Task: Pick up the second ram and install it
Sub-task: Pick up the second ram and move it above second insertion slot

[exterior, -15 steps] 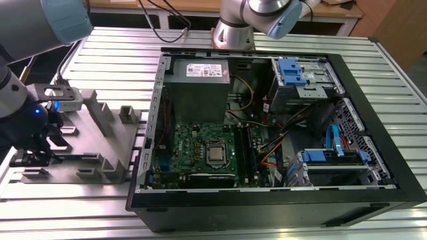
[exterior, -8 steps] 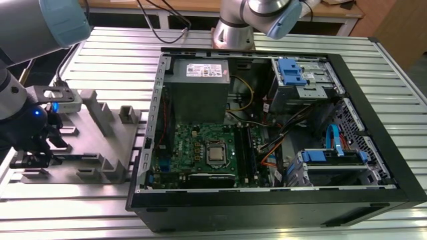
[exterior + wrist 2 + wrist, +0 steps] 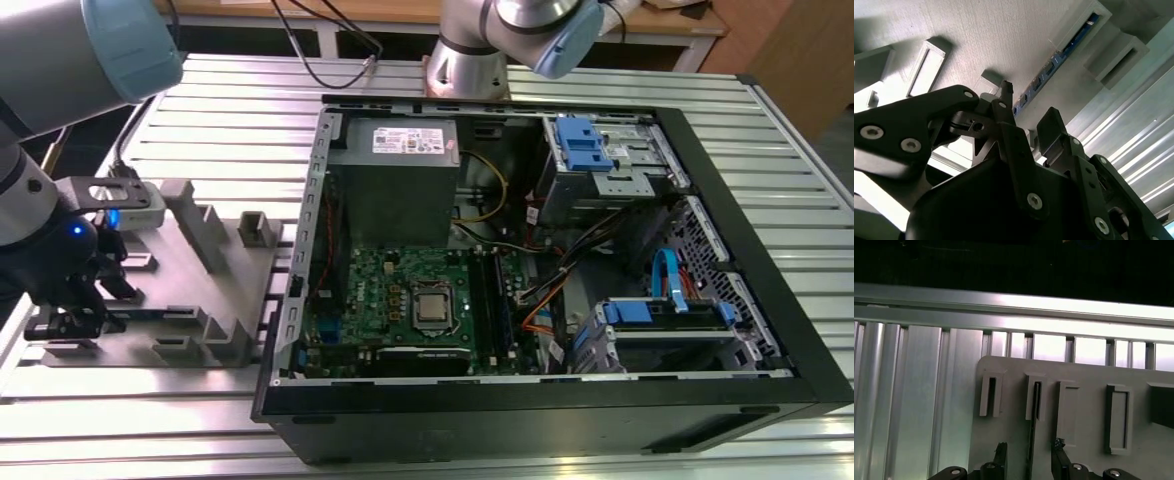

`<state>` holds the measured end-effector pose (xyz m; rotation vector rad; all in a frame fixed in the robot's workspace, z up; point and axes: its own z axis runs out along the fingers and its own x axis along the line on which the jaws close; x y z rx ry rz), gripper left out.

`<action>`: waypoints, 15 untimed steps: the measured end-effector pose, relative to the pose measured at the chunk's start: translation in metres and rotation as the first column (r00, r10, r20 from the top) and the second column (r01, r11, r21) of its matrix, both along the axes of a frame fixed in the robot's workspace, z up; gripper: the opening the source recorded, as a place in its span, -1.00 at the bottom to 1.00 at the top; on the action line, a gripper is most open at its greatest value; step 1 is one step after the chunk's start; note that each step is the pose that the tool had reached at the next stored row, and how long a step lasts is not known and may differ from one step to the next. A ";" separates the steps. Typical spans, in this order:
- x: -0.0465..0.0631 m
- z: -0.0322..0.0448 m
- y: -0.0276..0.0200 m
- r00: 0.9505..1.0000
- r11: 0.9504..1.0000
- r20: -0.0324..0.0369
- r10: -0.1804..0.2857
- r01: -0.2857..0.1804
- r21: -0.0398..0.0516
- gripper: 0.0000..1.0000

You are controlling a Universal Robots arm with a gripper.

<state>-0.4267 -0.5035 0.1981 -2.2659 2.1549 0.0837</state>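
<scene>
Ribbed tabletop (image 3: 227, 110) is carrying a grey rack (image 3: 160, 292) that is holding the second ram (image 3: 1032, 435) on edge (easy to straddle); the claw (image 3: 1030, 460) is hovering with fingers apart, one each side.

Ribbed metal table (image 3: 227, 90) with bright glare along its slats. Behind it sits a wooden bench (image 3: 374, 10) on white legs (image 3: 324, 40), and a wooden panel (image 3: 787, 40) stands at the exterior view's right.
</scene>
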 end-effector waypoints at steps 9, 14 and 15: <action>0.000 -0.0001 0.0000 1.000 1.000 0.000 0.002 -0.002 0.000 -0.10; 0.000 -0.0002 0.0000 1.000 1.000 0.000 0.003 -0.003 -0.001 -0.38; 0.000 -0.0001 0.0000 1.000 1.000 0.000 0.003 -0.003 -0.001 -0.51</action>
